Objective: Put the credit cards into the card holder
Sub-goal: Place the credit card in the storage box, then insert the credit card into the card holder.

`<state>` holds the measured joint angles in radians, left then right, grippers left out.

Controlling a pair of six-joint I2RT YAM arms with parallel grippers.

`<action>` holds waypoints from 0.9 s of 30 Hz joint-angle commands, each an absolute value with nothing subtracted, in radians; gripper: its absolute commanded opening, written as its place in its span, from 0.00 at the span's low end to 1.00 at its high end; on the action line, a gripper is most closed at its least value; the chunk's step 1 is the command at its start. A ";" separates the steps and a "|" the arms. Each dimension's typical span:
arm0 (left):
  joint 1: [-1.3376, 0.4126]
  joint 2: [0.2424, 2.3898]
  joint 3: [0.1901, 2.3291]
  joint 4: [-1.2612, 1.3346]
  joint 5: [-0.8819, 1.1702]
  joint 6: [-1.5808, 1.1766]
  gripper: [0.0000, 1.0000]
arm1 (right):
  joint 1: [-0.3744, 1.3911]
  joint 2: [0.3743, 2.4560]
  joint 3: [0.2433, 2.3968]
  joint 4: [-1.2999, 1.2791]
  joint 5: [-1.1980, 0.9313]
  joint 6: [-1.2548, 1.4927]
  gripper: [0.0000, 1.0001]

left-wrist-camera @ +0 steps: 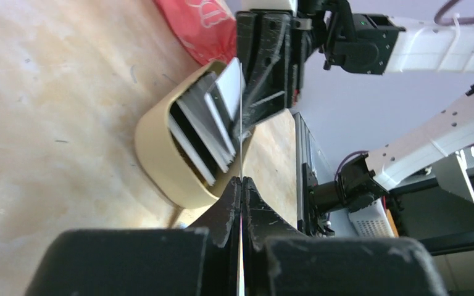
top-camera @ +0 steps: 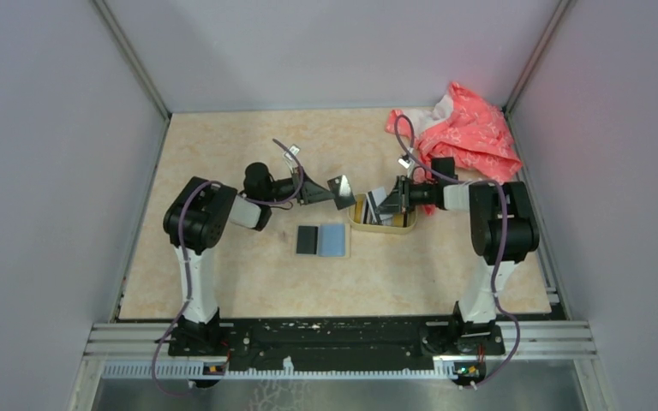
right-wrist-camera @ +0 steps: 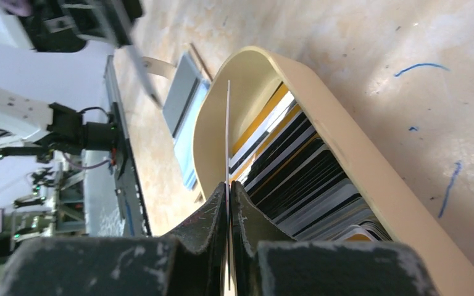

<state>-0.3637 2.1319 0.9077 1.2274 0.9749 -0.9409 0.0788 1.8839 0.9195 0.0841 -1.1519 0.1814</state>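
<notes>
Both hands pinch a card each, facing one another over the dish.

The left hand (left-wrist-camera: 241, 187) is clamped on a grey card (top-camera: 340, 188), seen edge-on between its fingers from the wrist. At its 3 o'clock the right hand (right-wrist-camera: 228, 191) is closed on a white card (right-wrist-camera: 228, 132), held over a tan oval dish (left-wrist-camera: 154, 148). A stack of striped, white and yellow cards (right-wrist-camera: 308, 179) stands on edge in the dish. The card holder (top-camera: 333, 241) lies flat on the surface (top-camera: 248, 154) at about 8 o'clock from the dish, just beside it. It shows a dark half and a blue half on a beige backing, apart from both hands. A red cloth (top-camera: 471, 137) is heaped at 1 o'clock from the dish, in the far corner.
</notes>
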 commanded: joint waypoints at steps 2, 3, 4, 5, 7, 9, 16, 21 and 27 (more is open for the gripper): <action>-0.362 1.952 0.834 1.186 0.962 -0.852 0.00 | 0.128 1.777 1.001 -0.064 -0.989 0.028 0.08; -0.363 1.919 0.813 1.170 0.955 -0.840 0.00 | 0.140 1.769 1.015 -0.101 -0.951 0.008 0.13; -0.364 1.888 0.795 1.151 0.948 -0.826 0.00 | 0.149 1.761 1.027 -0.129 -0.919 -0.026 0.17; -0.364 1.856 0.775 1.128 0.942 -0.809 0.00 | 0.155 1.753 1.033 -0.146 -0.882 -0.040 0.21; -0.363 1.796 0.734 1.098 0.929 -0.786 0.00 | 0.162 1.737 1.045 -0.183 -0.840 -0.074 0.26; -0.363 1.741 0.700 1.057 0.925 -0.761 0.00 | 0.163 1.726 1.061 -0.223 -0.816 -0.098 0.29; -0.378 1.588 0.595 0.969 0.920 -0.715 0.00 | 0.164 1.651 1.093 -0.300 -0.712 -0.203 0.35; -0.436 1.484 0.551 0.875 0.906 -0.647 0.00 | 0.164 1.545 1.091 -0.328 -0.784 -0.313 0.35; -0.531 1.308 0.467 0.730 0.865 -0.512 0.00 | 0.178 1.299 0.855 0.050 -1.303 -0.208 0.73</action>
<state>-0.4866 1.4136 0.5152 0.8459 0.8936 -0.6422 0.1627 1.4769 0.9920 -0.2569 -0.9367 -0.2687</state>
